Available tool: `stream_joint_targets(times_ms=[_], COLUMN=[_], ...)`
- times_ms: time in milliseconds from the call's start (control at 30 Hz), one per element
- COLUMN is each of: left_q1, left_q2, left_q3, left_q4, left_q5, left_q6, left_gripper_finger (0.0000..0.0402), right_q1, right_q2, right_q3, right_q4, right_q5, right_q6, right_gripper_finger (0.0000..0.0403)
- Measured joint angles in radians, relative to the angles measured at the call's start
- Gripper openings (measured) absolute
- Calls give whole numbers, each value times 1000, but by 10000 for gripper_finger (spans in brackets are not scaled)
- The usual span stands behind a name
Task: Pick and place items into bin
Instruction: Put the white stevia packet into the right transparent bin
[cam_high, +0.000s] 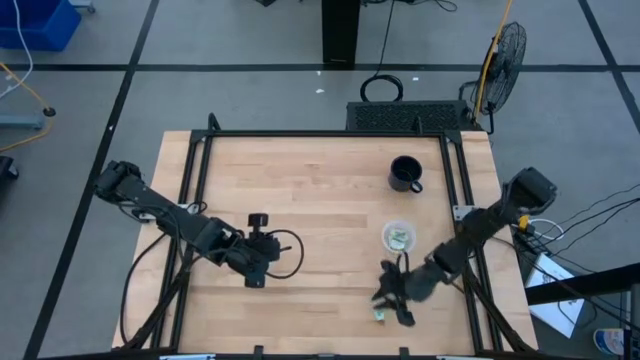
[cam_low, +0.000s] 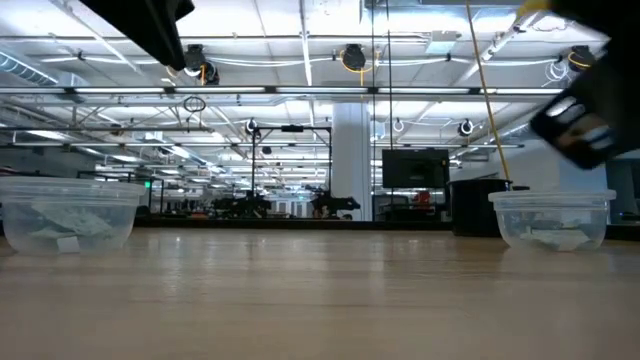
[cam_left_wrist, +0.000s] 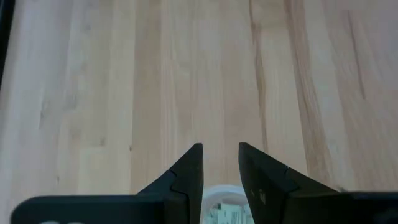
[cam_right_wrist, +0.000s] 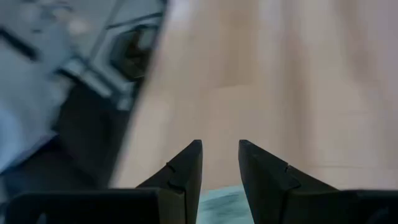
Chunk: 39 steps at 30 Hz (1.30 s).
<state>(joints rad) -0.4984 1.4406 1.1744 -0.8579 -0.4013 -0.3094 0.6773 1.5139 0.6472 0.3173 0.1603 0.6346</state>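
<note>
Packets are what I am after, and one small pale green packet (cam_high: 382, 315) lies flat on the wood, well past the black mug (cam_high: 405, 174), close to the table edge farthest from it. More packets sit in a clear cup (cam_high: 399, 237) between the mug and that loose one.

My right gripper (cam_high: 393, 293) hangs just beside the loose packet, on the mug's side of it. Its fingers are spread apart and pinch nothing. My left gripper (cam_left_wrist: 221, 168) waits far off to the side of the mug, fingers also spread, over a second clear cup (cam_left_wrist: 221, 210) with packets in it.

I think the packet is thin and hard to grab. My fingers could slide over it or push it along. It lies so near the edge that a push might knock it off. I also cannot tell which thing is the bin, so I might drop it in the wrong place. The cup looks light and could tip if I bump it.

The table (cam_high: 300, 190) is pale wood boards with a dark frame. Beyond it, on the mug's side, stands a fan (cam_high: 505, 50) on a grey floor. The room is big, with many ceiling lights and a dark screen (cam_low: 415, 168).
</note>
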Motion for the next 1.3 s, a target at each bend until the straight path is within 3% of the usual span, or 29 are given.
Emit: stream_joint_targets(times_ms=[200, 400, 767, 1033, 1167, 1300], left_q1=[0, 12, 13, 13, 13, 15], left_q2=[0, 0, 0, 0, 0, 0], left_q3=[0, 0, 0, -1, -1, -1], left_q4=[-3, 9, 62, 62, 62, 64], left_q5=[0, -10, 34, 34, 34, 34], left_q6=[-13, -12, 24, 19, 24, 27], left_gripper_finger=[108, 108, 108, 108, 108, 108], right_q1=[106, 112, 113, 111, 108, 100], right_q2=[99, 180, 251, 252, 215, 75], right_q3=[46, 49, 53, 52, 51, 42], right_q4=[-2, -44, -154, -155, -157, -239], right_q5=[75, 154, 172, 161, 177, 238], right_q6=[7, -49, -40, -87, -91, -190], right_gripper_finger=[100, 100, 94, 12, 9, 4])
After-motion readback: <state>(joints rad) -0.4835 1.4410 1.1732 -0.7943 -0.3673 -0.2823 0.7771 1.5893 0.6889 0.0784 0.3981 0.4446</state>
